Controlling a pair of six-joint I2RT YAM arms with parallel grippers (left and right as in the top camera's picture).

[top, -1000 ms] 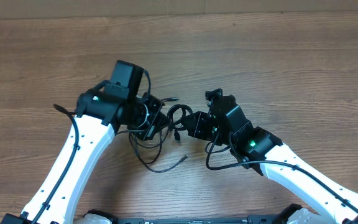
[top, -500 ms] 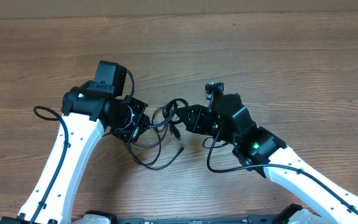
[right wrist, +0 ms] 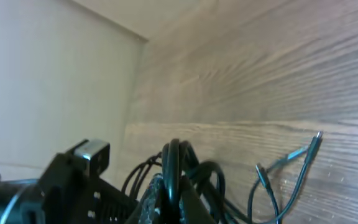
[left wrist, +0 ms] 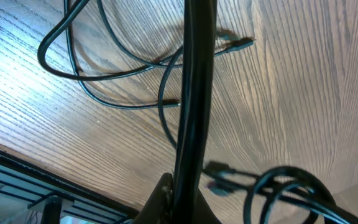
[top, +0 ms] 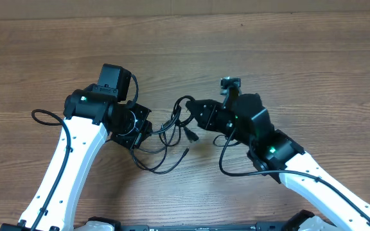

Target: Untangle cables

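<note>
Wood-grain laminate covered the bench (top: 300,58), with a strip of plain beige board (top: 172,8) along its 12 o'clock edge. At the middle lay the thin black flexible cables (top: 170,125), strung between the two arms. They sagged in a loose loop towards 6 o'clock, and one small plug end (top: 186,152) lay free on the wood.

The left hand (top: 144,128), at 9 o'clock of the knot, looked pinched shut on a single cord. Its own camera showed that taut strand (left wrist: 194,93) running straight out from the grip. The right hand (top: 196,117), at 3 o'clock, seemed closed on a bunch of loops (right wrist: 168,158), more than one cord by the look of it.

That was my worry. If the arms drew apart with several cords caught in the right hand, the knot would likely cinch rather than open. A hard pull might also slip the taut strand out of the left hand. It could equally drag a plug into a loop and snag it.

Each arm's own thicker black wire hung beside the work, the right arm wire (top: 221,163) at 4 o'clock and the left arm wire (top: 35,117) out at 9 o'clock. Either could catch the cords. The two black wrists crowded the knot but left its crossings in view from above.
</note>
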